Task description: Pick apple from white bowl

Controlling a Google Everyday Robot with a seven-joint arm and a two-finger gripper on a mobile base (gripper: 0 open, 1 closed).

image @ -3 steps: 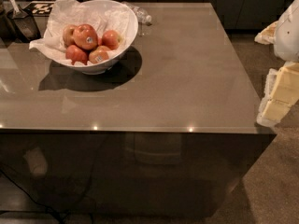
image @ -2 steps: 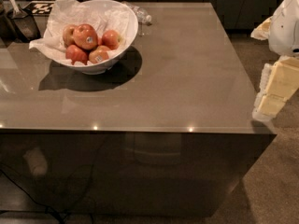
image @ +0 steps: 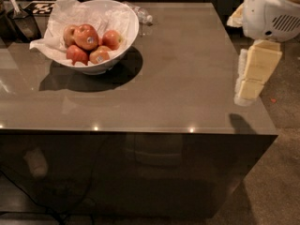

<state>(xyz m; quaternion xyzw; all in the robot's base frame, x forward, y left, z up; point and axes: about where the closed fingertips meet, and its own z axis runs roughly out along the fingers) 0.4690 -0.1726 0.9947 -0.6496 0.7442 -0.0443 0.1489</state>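
Apple seen atop pile in white bowl, upper left: red, glossy, white sticker. Gripper at right edge, open.

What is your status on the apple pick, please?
Gripper at right edge of table. Apple atop the pile in white bowl, untouched. Other apples crowd it.
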